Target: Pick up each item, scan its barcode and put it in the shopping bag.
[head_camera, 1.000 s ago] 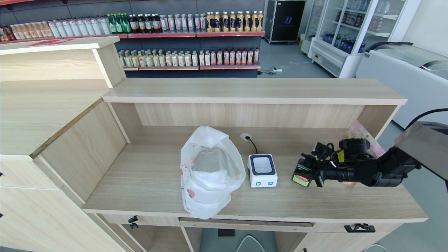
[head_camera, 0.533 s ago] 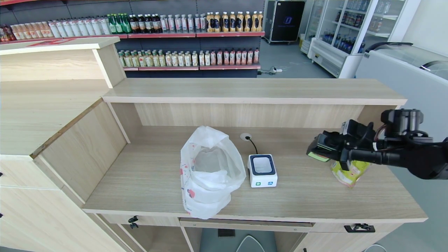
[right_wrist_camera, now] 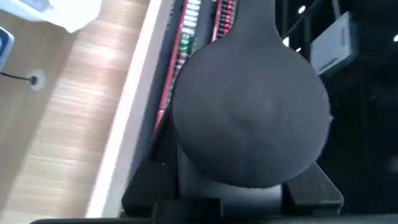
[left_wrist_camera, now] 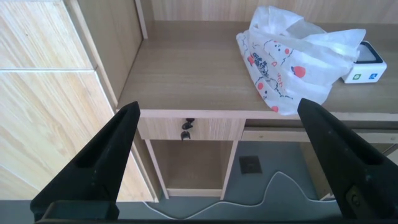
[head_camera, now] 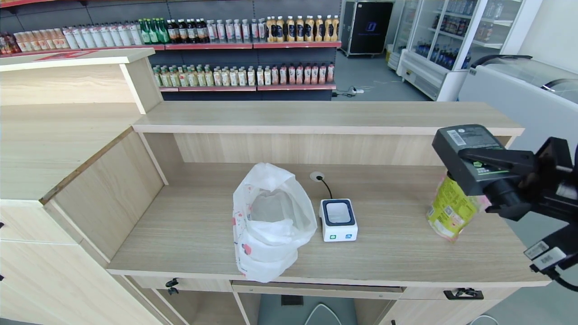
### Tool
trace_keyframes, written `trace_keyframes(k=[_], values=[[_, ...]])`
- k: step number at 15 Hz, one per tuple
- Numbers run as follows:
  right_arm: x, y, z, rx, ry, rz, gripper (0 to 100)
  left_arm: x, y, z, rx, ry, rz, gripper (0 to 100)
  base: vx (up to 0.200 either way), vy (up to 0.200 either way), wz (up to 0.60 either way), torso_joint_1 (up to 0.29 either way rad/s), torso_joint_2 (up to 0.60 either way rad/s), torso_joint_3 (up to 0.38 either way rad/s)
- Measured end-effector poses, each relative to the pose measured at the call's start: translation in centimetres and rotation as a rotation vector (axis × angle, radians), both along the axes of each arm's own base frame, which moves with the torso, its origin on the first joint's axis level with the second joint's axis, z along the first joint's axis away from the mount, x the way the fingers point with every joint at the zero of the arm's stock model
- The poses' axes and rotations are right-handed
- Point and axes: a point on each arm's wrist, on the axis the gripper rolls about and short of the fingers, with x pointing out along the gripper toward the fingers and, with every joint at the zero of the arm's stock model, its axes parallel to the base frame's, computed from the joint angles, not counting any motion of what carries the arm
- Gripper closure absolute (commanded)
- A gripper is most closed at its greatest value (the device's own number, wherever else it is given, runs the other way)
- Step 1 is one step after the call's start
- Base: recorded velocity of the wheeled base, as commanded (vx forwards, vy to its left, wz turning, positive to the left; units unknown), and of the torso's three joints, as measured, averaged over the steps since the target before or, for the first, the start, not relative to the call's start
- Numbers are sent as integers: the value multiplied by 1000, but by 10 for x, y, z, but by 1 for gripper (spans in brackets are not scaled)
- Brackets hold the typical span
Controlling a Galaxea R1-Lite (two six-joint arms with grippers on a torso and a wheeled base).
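Since a second ago the right arm has swung up and back toward the counter's right end. It has carried the dark box (head_camera: 474, 135) from low beside the scanner (head_camera: 338, 220) to well above the surface, and the box's labelled face now turns upward. The right gripper (head_camera: 485, 164) is clamped on the box, one finger lying across its side. Below it a yellow-green pouch (head_camera: 451, 210) stands near the right edge of the counter (head_camera: 397, 253). The white shopping bag (head_camera: 271, 221), mouth open, sits unmoved at the middle of the front edge, the scanner just beside it on the right. The left gripper (left_wrist_camera: 217, 109) hangs out before the front left corner, fingers wide apart.
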Motion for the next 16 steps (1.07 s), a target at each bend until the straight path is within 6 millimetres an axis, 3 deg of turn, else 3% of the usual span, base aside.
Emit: trace_keyframes(k=[7,12,16], values=[[-42,48,1,-170,-457,219,100,0,0,0,0,0,0,0,0,0,0,0,0,0],[-70,87,16,-123,-637,403,100,0,0,0,1,0,0,0,0,0,0,0,0,0],[-80,93,21,-98,-664,450,100,0,0,0,0,0,0,0,0,0,0,0,0,0]])
